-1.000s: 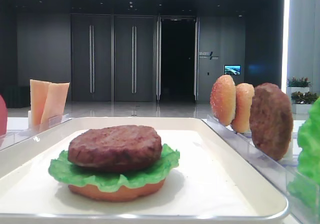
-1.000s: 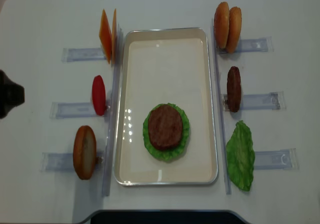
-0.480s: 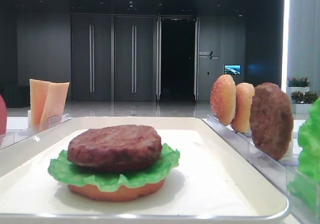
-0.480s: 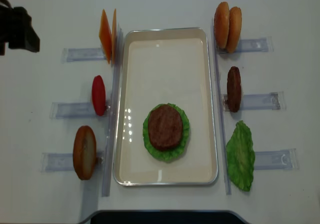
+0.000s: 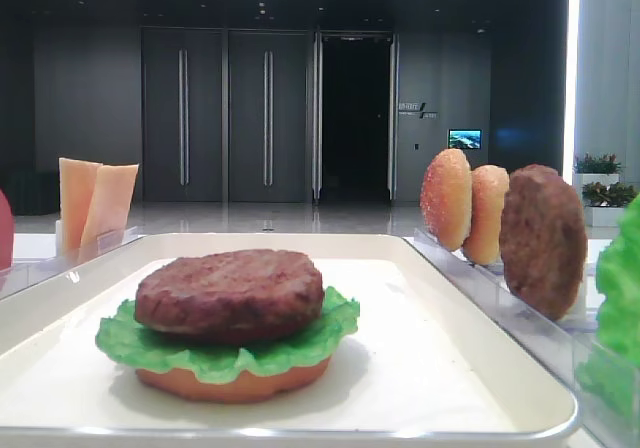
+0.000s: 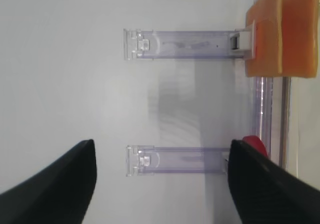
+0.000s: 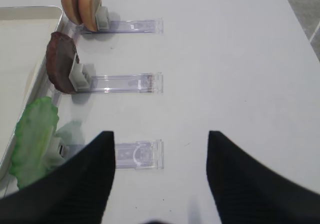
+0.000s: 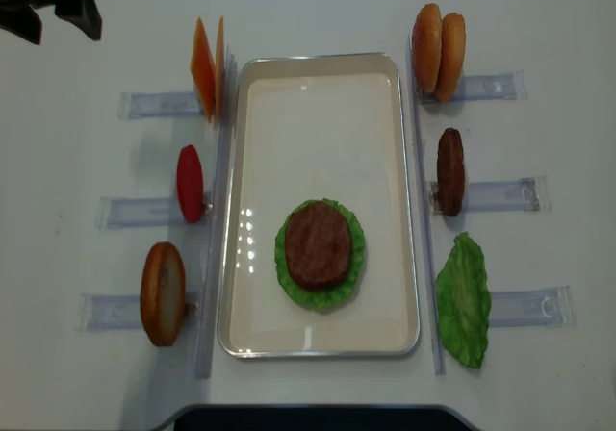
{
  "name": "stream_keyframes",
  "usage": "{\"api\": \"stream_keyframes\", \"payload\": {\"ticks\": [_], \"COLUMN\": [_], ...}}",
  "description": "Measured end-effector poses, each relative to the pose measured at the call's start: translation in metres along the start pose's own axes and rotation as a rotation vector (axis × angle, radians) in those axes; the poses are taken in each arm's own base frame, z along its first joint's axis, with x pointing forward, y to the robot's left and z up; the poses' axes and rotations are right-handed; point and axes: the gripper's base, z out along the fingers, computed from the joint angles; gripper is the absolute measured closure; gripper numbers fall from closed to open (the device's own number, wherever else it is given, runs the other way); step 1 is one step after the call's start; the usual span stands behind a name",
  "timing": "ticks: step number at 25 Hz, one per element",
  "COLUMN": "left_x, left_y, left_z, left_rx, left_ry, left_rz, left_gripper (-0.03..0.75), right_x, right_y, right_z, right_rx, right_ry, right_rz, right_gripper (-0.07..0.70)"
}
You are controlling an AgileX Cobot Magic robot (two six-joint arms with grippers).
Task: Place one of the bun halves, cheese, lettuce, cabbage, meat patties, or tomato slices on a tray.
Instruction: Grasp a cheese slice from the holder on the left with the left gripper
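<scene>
The cheese (image 8: 206,68), two pale-orange slices standing on edge in the top-left rack, is the likely next piece, since the stack on the tray (image 8: 318,104) already shows a bun base, lettuce (image 8: 320,254) and a patty (image 8: 318,245). In the overhead view the slices sit at about 11 o'clock from the tray's middle, just beside its left rim, flat faces turned left and right, thin edge running 12 to 6. The left end effector (image 8: 60,3) is the nearer one: it hangs over bare desk (image 8: 77,162) in the far top-left corner, so the cheese lies toward 4 o'clock from it, well apart. In its wrist view (image 6: 162,184) the slices (image 6: 282,31) show at 1 o'clock, and the dark fingers stand spread wide with nothing between them.

The right end effector (image 7: 159,184) is also spread open and empty, out of the overhead view on the far side of the tray, so it would have to cross the whole tray.

The approach from the left looks free: only the clear holder rack (image 8: 162,104) lies along it. The tomato slice (image 8: 190,183) stands at 6 o'clock from the cheese, apart. The tight spot is the tray rim just right of the slices.
</scene>
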Motion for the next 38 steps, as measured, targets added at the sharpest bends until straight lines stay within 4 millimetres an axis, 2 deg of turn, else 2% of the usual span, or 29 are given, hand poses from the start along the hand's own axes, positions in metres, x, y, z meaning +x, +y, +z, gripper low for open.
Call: {"api": "stream_keyframes", "payload": {"ticks": [11,18,26,38], "left_x": [-0.052,-0.072,-0.079,-0.075], "left_y": [-0.002,-0.004,-0.014,-0.063], "left_z": [0.043,0.073,0.092,0.088], "left_rx": [-0.005,-0.004,0.002,0.036], "left_ry": [0.01,0.022,0.048,0.045], "left_rz": [0.002,0.002,0.021,0.065], "left_gripper": [0.105,0.106,0.108,0.114], "right_x": [0.0,0.0,0.0,0.0], "right_y": [0.0,0.0,0.0,0.0], "right_z": [0.0,0.0,0.0,0.0], "right_rx": [0.0,0.0,0.0,0.0], "right_ry": [0.0,0.0,0.0,0.0], "right_rz": [0.0,0.0,0.0,0.0], "right_gripper": [0.214,0.214,0.214,0.214]}}
